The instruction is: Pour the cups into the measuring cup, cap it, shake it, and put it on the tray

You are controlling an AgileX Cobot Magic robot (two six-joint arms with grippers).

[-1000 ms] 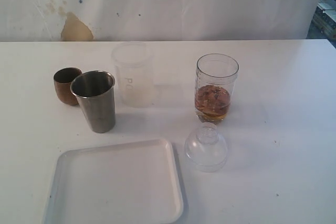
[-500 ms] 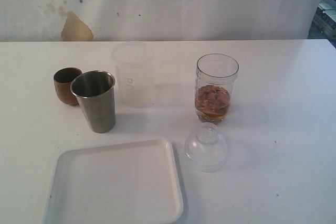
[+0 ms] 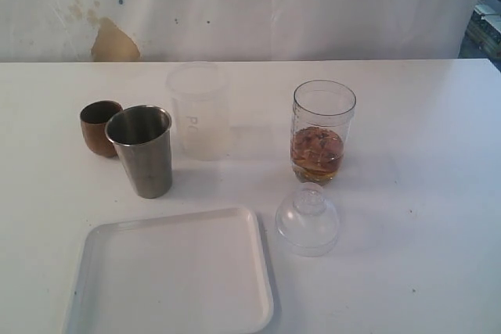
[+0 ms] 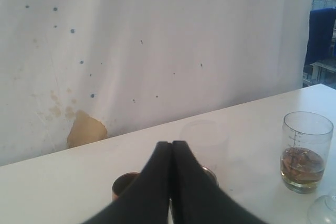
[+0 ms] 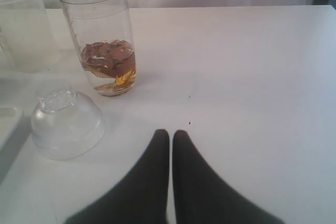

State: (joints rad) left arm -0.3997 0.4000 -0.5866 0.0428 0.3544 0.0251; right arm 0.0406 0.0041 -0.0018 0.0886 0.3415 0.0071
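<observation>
The clear measuring cup [image 3: 322, 131] stands upright right of centre, holding brown pieces and amber liquid; it also shows in both wrist views [image 4: 306, 151] [image 5: 102, 39]. Its domed lid [image 3: 308, 219] rests on the table just in front of it [image 5: 65, 124]. At the left stand the wooden cup [image 3: 99, 127], the steel tumbler [image 3: 143, 150] and the frosted cup [image 3: 200, 109]. The white tray [image 3: 176, 275] lies at the front. Neither gripper appears in the exterior view. My left gripper [image 4: 171, 143] is shut and empty, in front of the wooden cup [image 4: 123, 184]. My right gripper [image 5: 171, 132] is shut and empty, short of the lid.
A white backdrop with a brown stain [image 3: 113, 42] hangs behind the white table [image 3: 423, 193]. Shelving shows at the far right edge [image 3: 487, 21].
</observation>
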